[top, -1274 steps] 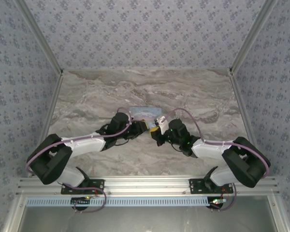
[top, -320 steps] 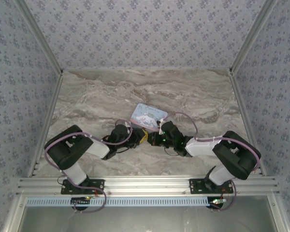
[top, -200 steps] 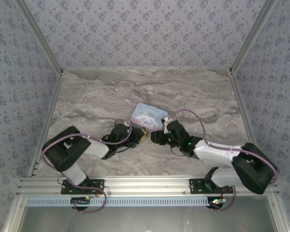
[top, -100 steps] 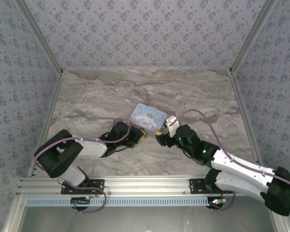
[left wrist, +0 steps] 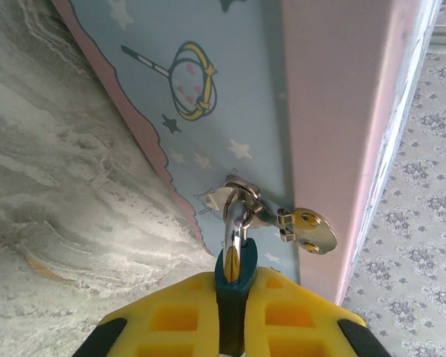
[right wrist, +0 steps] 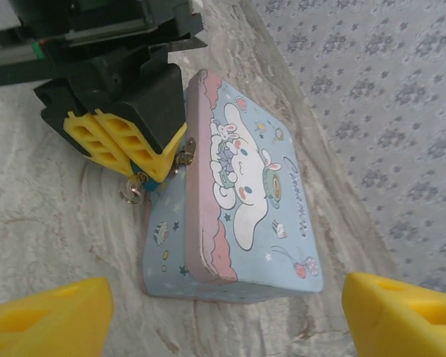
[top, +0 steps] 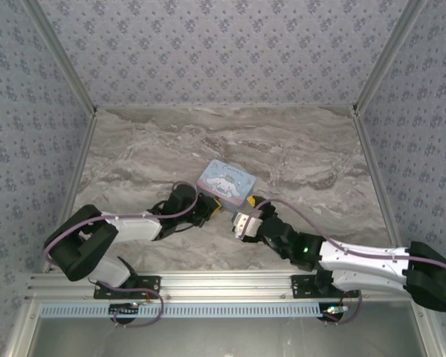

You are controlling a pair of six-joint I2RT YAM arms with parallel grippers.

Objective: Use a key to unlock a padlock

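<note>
The small teal padlock [left wrist: 236, 265] hangs by its silvery shackle from the metal hasp loop [left wrist: 241, 191] on the side of the pale-blue, pink-lidded cartoon-dog tin [left wrist: 208, 111]. In the left wrist view its long axis runs 6 to 12, shackle at 12. The left gripper [left wrist: 236, 294] is clamped on its body, so that arm is nearer. The right gripper [right wrist: 223, 316] is spread wide and empty, with the lock close at its 11 o'clock, its keyhole end sticking out below the yellow fingers [right wrist: 123, 152].

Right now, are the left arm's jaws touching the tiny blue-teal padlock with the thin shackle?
Touching. The left wrist view shows the tiny blue-teal padlock squeezed between the left arm's yellow jaws, no gap either side.
</note>
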